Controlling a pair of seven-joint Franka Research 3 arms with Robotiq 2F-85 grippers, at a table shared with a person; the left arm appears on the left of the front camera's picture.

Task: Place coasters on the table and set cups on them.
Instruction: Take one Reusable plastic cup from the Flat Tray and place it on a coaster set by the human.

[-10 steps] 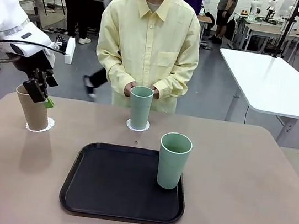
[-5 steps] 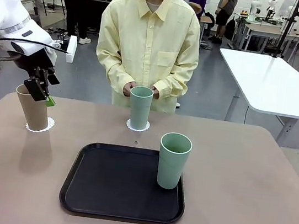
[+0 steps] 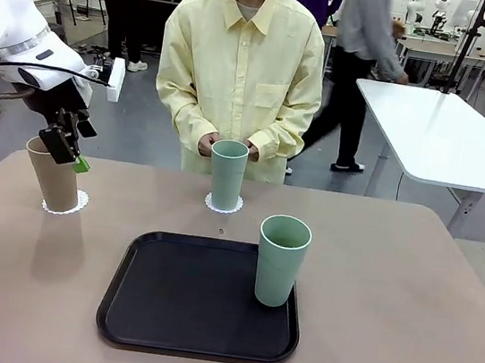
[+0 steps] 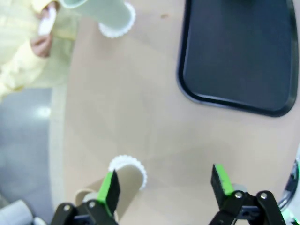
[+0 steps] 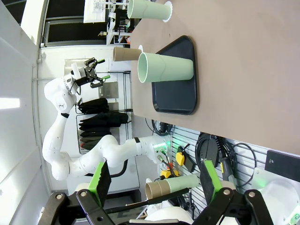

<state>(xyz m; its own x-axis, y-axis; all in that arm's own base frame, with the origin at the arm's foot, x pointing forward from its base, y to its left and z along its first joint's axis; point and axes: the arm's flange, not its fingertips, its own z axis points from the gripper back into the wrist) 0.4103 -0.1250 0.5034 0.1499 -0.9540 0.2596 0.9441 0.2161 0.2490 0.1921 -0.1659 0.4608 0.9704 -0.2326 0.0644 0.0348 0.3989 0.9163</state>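
The tan cup (image 3: pixel 51 177) stands on a lacy coaster (image 3: pixel 78 204) near the far left corner of the worktop (image 3: pixel 391 284); the left hand (image 3: pixel 68 150) hovers at its rim with fingers spread, pinching nothing, one green pad (image 4: pixel 111 183) just beside the cup's wall, though whether it touches cannot be told; a green cup (image 3: pixel 227 172) stands on its own coaster (image 3: pixel 237 206) at the middle of the far edge, just in front of the person's hands (image 3: pixel 210 144); the second green cup (image 3: pixel 281 264) waits at the middle of the tray's right side with no coaster under it, so one setting seems left to do; the right hand (image 5: pixel 155 171) hangs well away from the cups, fingers spread and empty; the cups look light, stiff and matte rather than slippery, but tall and narrow-footed, so apt to tip; a hold across the wall near mid-height should serve; the paper coasters look flimsy, likely to slide or crease if nudged.
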